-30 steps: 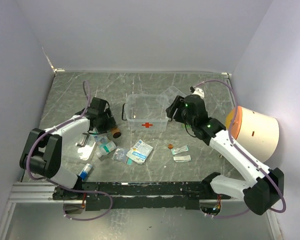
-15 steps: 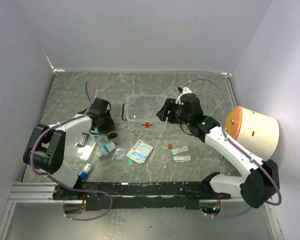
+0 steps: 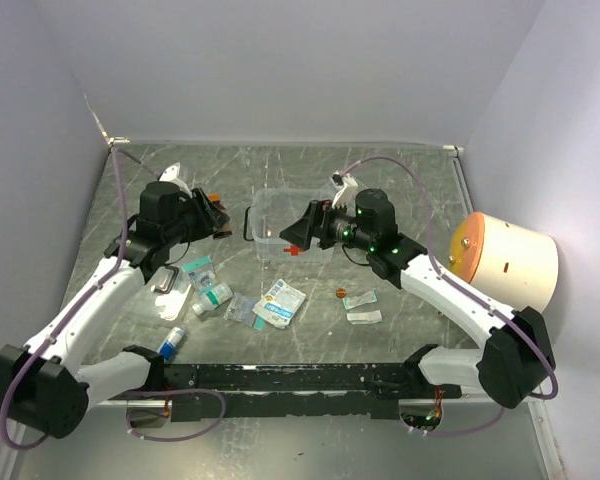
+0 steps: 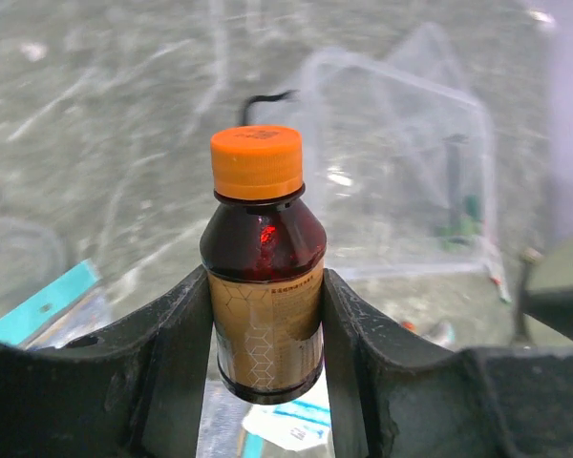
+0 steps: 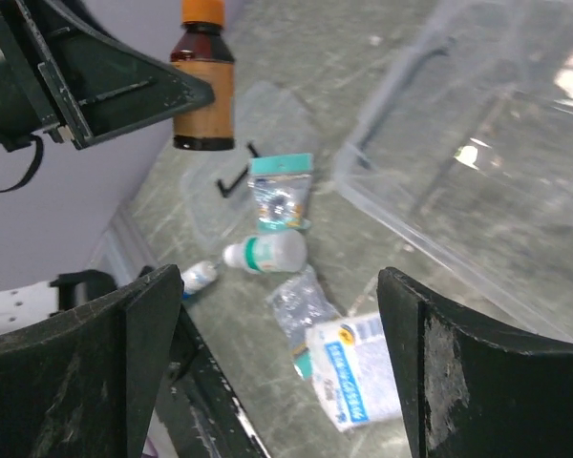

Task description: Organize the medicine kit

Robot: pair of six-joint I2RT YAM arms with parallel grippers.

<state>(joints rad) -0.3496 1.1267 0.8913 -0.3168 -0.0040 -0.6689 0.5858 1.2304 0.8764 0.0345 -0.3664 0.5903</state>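
Note:
My left gripper (image 4: 265, 355) is shut on a brown syrup bottle (image 4: 265, 277) with an orange cap, held upright off the table. In the top view the left gripper (image 3: 208, 212) hangs just left of the medicine kit (image 3: 272, 218), a clear box with a red cross (image 3: 292, 249). The kit (image 4: 401, 172) lies to the right of the bottle and looks empty. My right gripper (image 3: 298, 233) hovers over the kit's front edge, tilted toward the left arm. The right gripper (image 5: 279, 286) is open and holds nothing; the kit's wall (image 5: 516, 143) and the held bottle (image 5: 202, 86) show beyond it.
Loose items lie in front of the kit: a white bottle (image 5: 267, 253), a teal packet (image 5: 281, 196), a foil packet (image 5: 301, 301), a white-and-blue sachet (image 3: 280, 303), a blue-capped tube (image 3: 172, 340) and small packets (image 3: 361, 300). A cream drum (image 3: 510, 262) stands at the right wall.
The left gripper closed on the brown bottle and lifted it up and back from the table. The right gripper swung left over the kit's front and its jaws widened.

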